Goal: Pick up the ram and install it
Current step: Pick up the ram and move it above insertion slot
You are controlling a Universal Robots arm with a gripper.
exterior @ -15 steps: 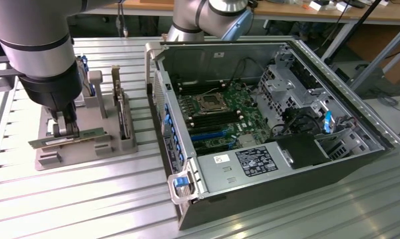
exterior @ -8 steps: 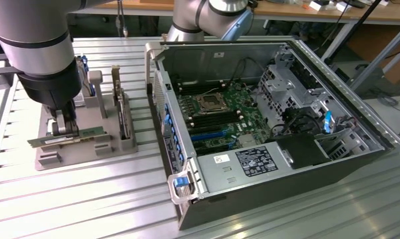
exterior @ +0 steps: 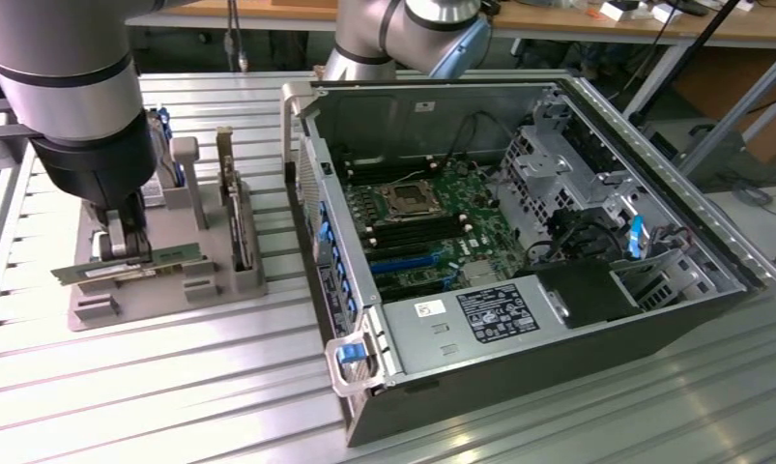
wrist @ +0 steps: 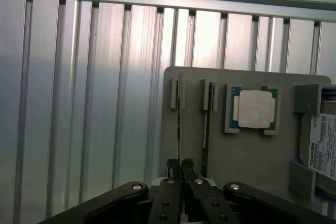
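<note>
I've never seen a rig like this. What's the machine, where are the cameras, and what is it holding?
It is one robot arm ending in a two-fingered hand. The exterior view watches the bench from off the arm; the wrist view rides on the arm, looking past the hand. On the ribbed metal table stand a grey parts holder and an open computer case. The hand is closed on the ram, a thin green stick, at the holder. A CPU chip sits in the holder.

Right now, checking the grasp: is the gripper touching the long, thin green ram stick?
Touching. The wrist view shows the black gripper closed on both faces of the edge-on green ram stick, with no gap.
</note>
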